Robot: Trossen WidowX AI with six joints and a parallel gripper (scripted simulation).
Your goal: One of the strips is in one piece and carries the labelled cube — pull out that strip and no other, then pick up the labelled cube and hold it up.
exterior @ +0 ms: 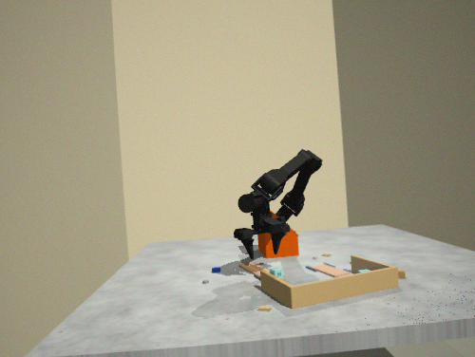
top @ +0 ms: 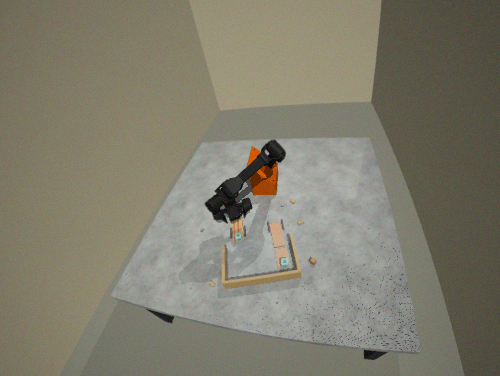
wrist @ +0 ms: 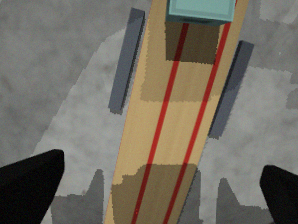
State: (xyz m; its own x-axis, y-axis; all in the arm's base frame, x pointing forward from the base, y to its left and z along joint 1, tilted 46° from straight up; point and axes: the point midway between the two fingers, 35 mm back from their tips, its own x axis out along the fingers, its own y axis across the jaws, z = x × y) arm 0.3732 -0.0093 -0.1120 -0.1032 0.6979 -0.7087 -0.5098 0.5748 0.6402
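A tan strip with two red lines (top: 239, 227) (exterior: 253, 268) (wrist: 170, 140) lies flat on the table and reaches out of the open side of the wooden frame (top: 260, 279) (exterior: 328, 288). A teal cube (top: 238, 237) (exterior: 276, 272) (wrist: 202, 10) sits on it, just outside the frame's open side. My gripper (top: 231, 212) (exterior: 262, 244) (wrist: 165, 168) hangs a little above the strip's outer end, open wide and empty, with one finger on each side of the strip. A second, plain strip (top: 278, 232) (exterior: 331, 270) lies to the right with another teal cube (top: 284, 261) (exterior: 365, 271) inside the frame.
The arm's orange base block (top: 265, 180) (exterior: 279, 243) stands behind the strips. Grey guide rails (wrist: 125, 65) (wrist: 231, 90) flank the lined strip. Small wooden bits (top: 312, 260) (top: 212, 284) (exterior: 264, 309) lie scattered about. A small blue piece (exterior: 216, 270) lies left of the strip.
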